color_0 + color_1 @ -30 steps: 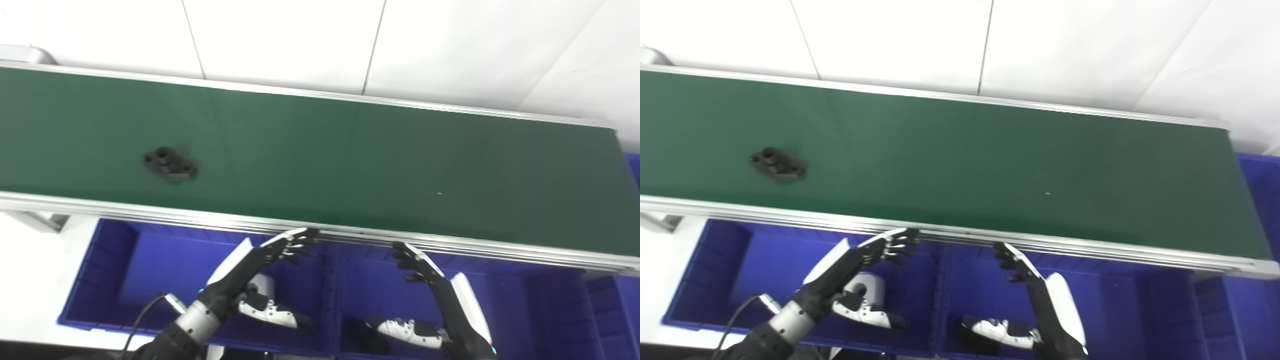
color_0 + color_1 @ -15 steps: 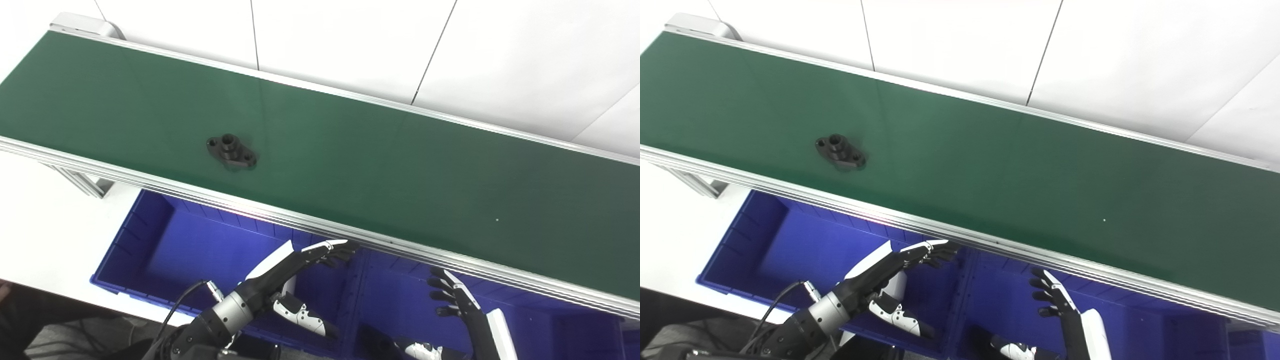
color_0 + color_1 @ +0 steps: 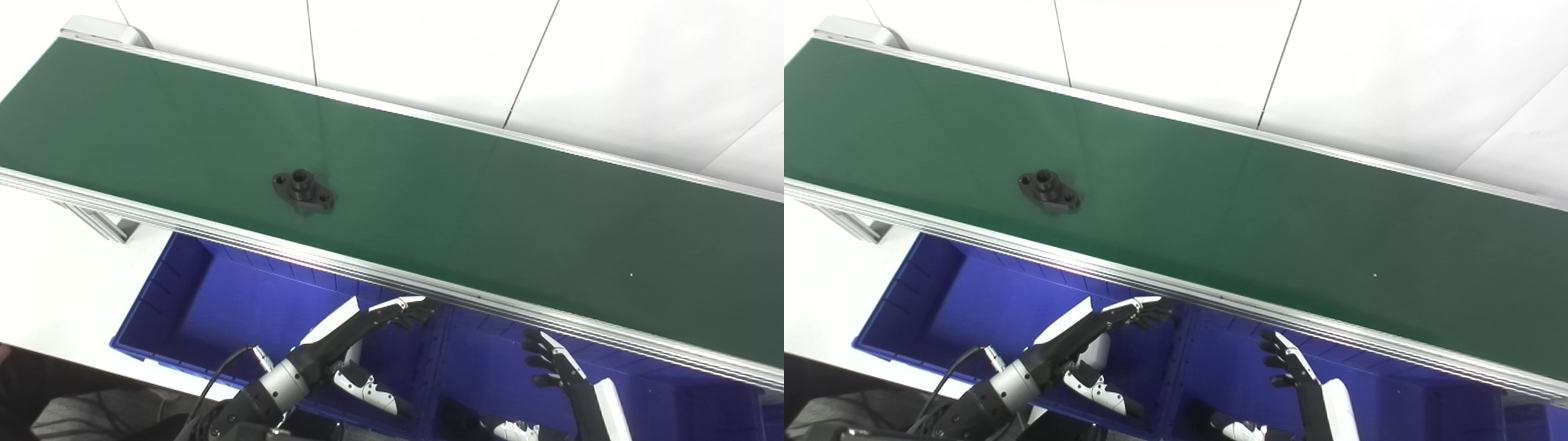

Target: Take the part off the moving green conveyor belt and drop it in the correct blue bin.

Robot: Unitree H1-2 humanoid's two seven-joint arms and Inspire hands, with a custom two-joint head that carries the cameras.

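A black flanged part (image 3: 304,191) with a raised hub and two holes lies on the green conveyor belt (image 3: 490,202), left of the middle; it also shows in the right eye view (image 3: 1049,192). My left hand (image 3: 361,340) is open and empty, held over the left blue bin (image 3: 202,300), below the belt's near rail. My right hand (image 3: 560,380) is open and empty over the middle blue bin (image 3: 484,367). Both hands are well below and to the right of the part.
The belt's aluminium near rail (image 3: 392,282) runs between my hands and the belt. A white part (image 3: 1099,352) and a dark part (image 3: 459,419) lie in the bins. A white wall (image 3: 429,49) stands behind the belt.
The camera shifted left a second ago, then stayed. Over the last half second the part rode the belt a little to the right. My hands barely moved.
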